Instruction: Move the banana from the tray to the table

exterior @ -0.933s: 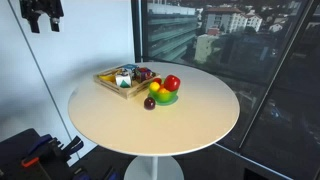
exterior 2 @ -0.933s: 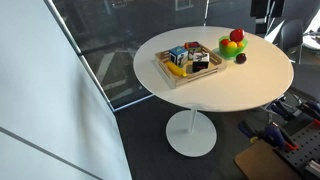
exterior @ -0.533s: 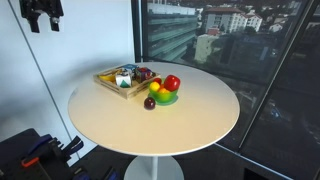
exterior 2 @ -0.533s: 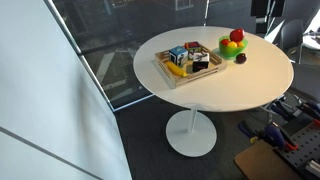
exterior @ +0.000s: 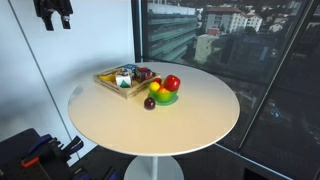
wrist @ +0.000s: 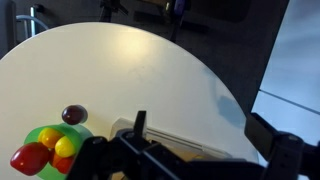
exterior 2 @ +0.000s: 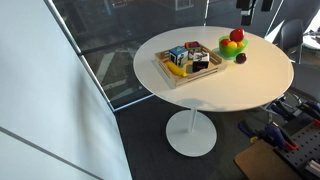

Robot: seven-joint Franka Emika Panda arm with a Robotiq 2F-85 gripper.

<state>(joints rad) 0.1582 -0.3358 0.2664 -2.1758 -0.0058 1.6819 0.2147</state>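
The banana [exterior 2: 177, 70] lies yellow at the front of the wooden tray [exterior 2: 172, 77], among several small colourful objects. The tray also shows at the table's back left in an exterior view [exterior: 108, 84]. My gripper [exterior: 52, 14] hangs high above and well away from the table, empty; in another exterior view only its tip [exterior 2: 252, 5] shows at the top edge. In the wrist view the fingers [wrist: 205, 135] stand wide apart over the white table [wrist: 130, 70]. A strip of the tray rim [wrist: 195, 148] shows; the banana is hidden there.
A green bowl [exterior: 166, 98] with red and yellow fruit stands beside the tray, with a dark plum [exterior: 150, 103] next to it. Both also show in the wrist view: bowl [wrist: 40, 134], plum [wrist: 73, 115]. Glass walls stand behind and to one side of the round table.
My gripper has shifted a little sideways, high above the table. The tray, banana and fruit have not moved.
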